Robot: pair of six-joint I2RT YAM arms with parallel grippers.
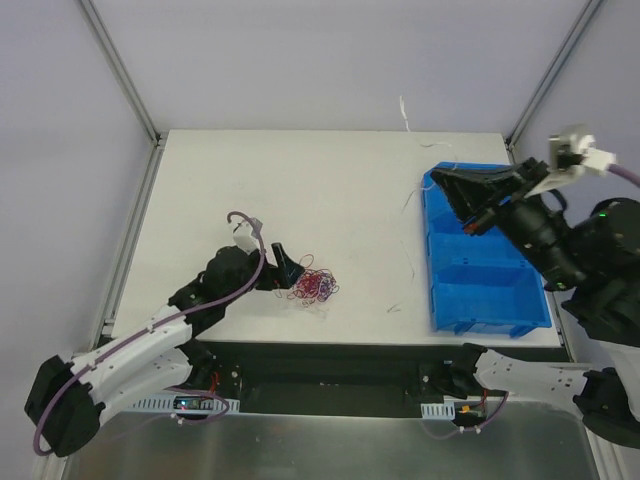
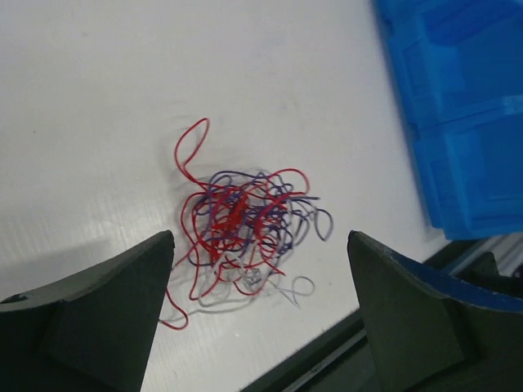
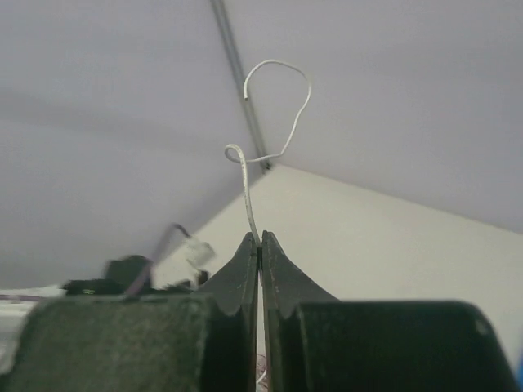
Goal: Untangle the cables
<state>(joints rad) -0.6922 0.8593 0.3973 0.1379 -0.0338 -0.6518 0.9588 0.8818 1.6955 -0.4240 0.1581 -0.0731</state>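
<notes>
Spread left pincer (image 2: 258, 241) frames the cables (image 2: 241, 216), clumped just ahead.

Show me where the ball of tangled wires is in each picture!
Top: wire ball low, left of centre, beside the left pincer.
Left wrist: in the middle, between the open pincer's fingers.
Right wrist: not seen; the shut right pincer holds one white wire.
Shared landmark: the white table.
</notes>
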